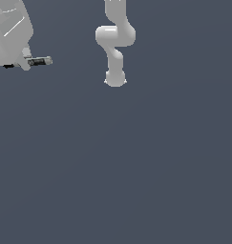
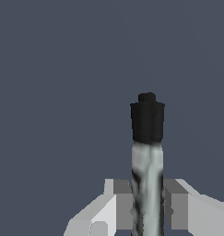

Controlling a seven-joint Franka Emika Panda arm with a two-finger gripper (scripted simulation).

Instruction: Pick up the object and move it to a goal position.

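Note:
The object is a thin rod with a grey speckled body (image 2: pixel 147 184) and a black end (image 2: pixel 147 120). In the wrist view it stands between my two grey finger pads (image 2: pixel 124 207), which press on its body from both sides. My gripper (image 2: pixel 148 209) is shut on it. In the exterior view the gripper (image 1: pixel 25 62) is at the upper left, close to the camera, and the rod (image 1: pixel 40 61) sticks out of it level toward the exterior view's right. Nothing touches the rod besides the fingers; it is held above the plain grey floor.
The white arm's links and base (image 1: pixel 115 43) stand at the top middle of the exterior view. A flat dark grey floor (image 1: pixel 136 167) fills the rest of both views. No goal marker shows.

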